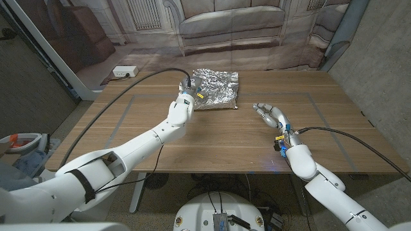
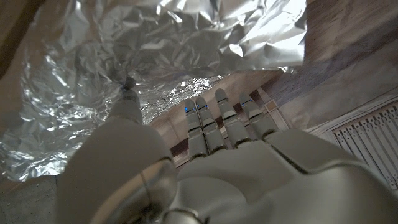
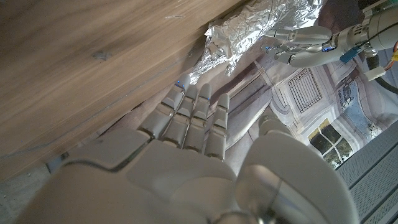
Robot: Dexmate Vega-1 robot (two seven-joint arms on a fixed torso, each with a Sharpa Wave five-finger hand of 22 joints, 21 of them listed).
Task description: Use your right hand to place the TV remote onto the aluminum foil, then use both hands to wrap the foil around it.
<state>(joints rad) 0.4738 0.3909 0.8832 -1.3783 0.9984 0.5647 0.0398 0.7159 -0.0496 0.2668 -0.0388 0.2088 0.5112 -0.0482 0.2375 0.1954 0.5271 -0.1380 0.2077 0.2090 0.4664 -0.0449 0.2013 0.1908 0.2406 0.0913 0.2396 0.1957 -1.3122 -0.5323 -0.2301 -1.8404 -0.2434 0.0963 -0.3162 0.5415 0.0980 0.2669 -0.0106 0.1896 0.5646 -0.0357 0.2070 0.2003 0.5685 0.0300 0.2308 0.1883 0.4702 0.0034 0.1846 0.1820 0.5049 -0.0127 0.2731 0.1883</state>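
Presently the aluminum foil [image 1: 216, 89] lies crumpled and folded over at upper centre of the head view on the wooden table [image 1: 212, 144]; the TV remote cannot be made out. Left hand [image 1: 190, 86] touches the foil's left edge, thumb pressing it, whether grasping I cannot tell. Right hand [image 1: 271, 115] is at centre right, fingers released, well apart from the foil.

foil bundle [image 1: 216, 89]: 1 | robot hands: 2, left hand [image 1: 189, 88], right hand [image 1: 270, 115] | wall socket box [image 1: 124, 72]: 1 | sofa backdrop [image 1: 231, 24]: 1
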